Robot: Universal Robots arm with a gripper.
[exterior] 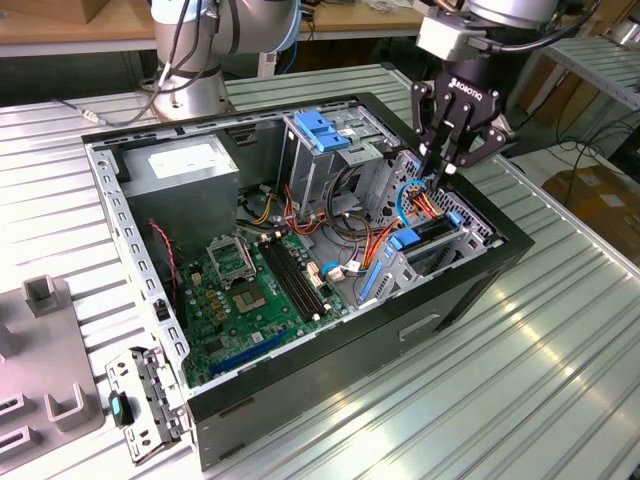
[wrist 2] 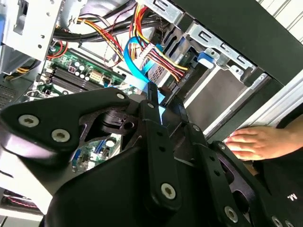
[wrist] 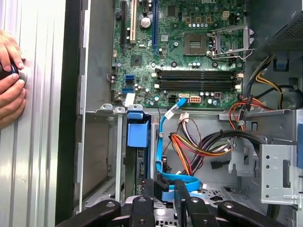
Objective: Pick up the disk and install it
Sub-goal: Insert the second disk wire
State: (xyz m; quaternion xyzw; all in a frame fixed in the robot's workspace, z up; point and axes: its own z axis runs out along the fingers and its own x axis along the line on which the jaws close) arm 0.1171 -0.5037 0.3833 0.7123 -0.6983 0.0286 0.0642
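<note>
I see the hand (exterior: pixel 447 160) at the upper right of the exterior view, over the open computer case (exterior: pixel 350 350), fingers nearly together and gripping nothing. The disk (exterior: pixel 432 235) sits in its bay below; installation appears largely done.

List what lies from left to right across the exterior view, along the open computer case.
Grey moulded fixture block → grey power-supply box with white label → green motherboard → blue plastic latch on the metal drive cage → black gripper above the blue-railed drive bay.
</note>
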